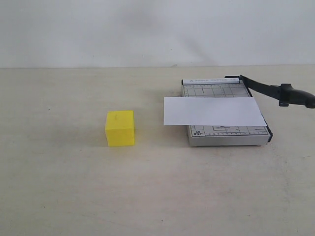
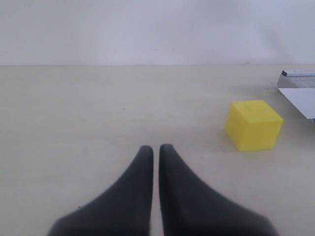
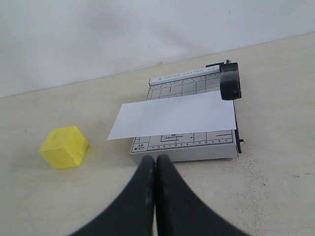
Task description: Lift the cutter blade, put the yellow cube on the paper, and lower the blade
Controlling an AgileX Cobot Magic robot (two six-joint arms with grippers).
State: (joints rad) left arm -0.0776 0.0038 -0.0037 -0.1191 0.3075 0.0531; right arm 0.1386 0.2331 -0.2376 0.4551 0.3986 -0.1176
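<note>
Over a beige tabletop (image 1: 74,196) by a white wall (image 1: 147,29), left tool (image 2: 153,147) and right tool (image 3: 155,158) clenched empty.

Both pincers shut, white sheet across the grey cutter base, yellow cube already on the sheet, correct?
No. The solid yellow cube stands on the beige table, left of the plain white rectangular paper sheet and clear of it, as the exterior view shows. Otherwise right: the sheet lies across the grey gridded cutter base, and the left pincer and right pincer are shut.
</note>
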